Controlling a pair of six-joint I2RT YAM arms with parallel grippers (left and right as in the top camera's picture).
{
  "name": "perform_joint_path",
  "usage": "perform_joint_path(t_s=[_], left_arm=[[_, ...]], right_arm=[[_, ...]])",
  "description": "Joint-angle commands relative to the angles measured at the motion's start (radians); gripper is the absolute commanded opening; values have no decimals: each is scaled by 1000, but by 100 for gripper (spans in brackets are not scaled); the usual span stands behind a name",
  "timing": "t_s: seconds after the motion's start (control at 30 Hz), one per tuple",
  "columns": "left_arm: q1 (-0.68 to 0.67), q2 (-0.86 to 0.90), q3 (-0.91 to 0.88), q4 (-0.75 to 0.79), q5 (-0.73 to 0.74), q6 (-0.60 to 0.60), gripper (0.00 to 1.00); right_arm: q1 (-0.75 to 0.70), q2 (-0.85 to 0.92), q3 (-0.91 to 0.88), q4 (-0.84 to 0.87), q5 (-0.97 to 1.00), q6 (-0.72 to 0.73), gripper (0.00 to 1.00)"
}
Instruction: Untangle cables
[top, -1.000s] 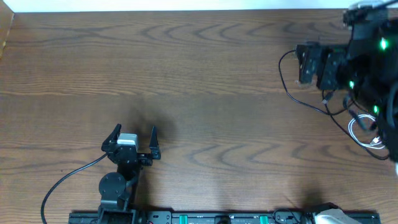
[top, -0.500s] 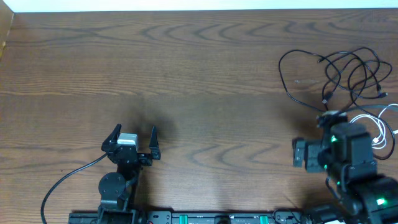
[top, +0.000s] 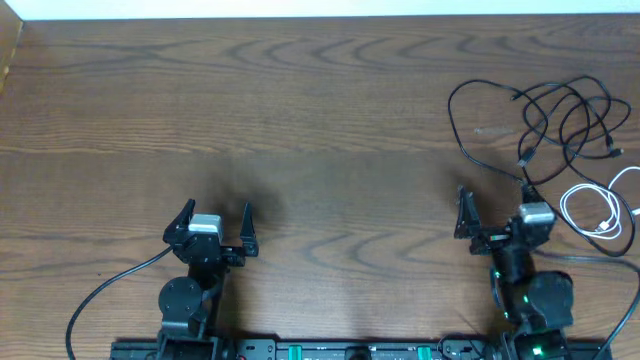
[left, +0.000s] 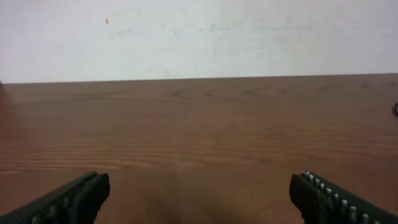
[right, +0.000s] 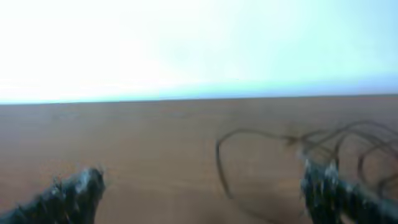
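A tangle of thin black cables (top: 545, 110) lies on the table at the far right, with one loop reaching left. A shorter white cable (top: 600, 210) lies coiled just below the tangle. My right gripper (top: 500, 208) is open and empty near the front edge, below and left of the tangle and not touching it. The blurred right wrist view shows its fingers wide apart (right: 202, 193), with the black cable loop (right: 221, 162) ahead. My left gripper (top: 215, 212) is open and empty at the front left, far from the cables; the left wrist view (left: 199, 199) shows only bare wood between its fingers.
Both arm bases stand on a rail (top: 350, 350) along the front edge. A thicker black arm cable (top: 100, 290) curves off at the front left. The brown wooden table (top: 320, 120) ends at a white wall behind.
The right arm has pulled back from over the tangle at the far right to the front edge. The cables it covered now show. The left arm has not moved.
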Motion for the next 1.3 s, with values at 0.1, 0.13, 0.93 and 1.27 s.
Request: perform_joint_path(t_s=[0.1,0.13,0.93,1.27], left_arm=[[2,-6,-19,-33,-3,13,98],[2,-6,-19,-33,-3,13,98],[2,-6,-19,-33,-3,13,98],[2,-6,-19,-33,-3,13,98]], right_arm=[[-45,-158,-17,-4,-36,-178,99],[-74,-214,-17,-58,-51,-178,99],[-114,-224,-17,-315,-70,-178,99],[-114,-224,-17,-315,-70,-178,99]])
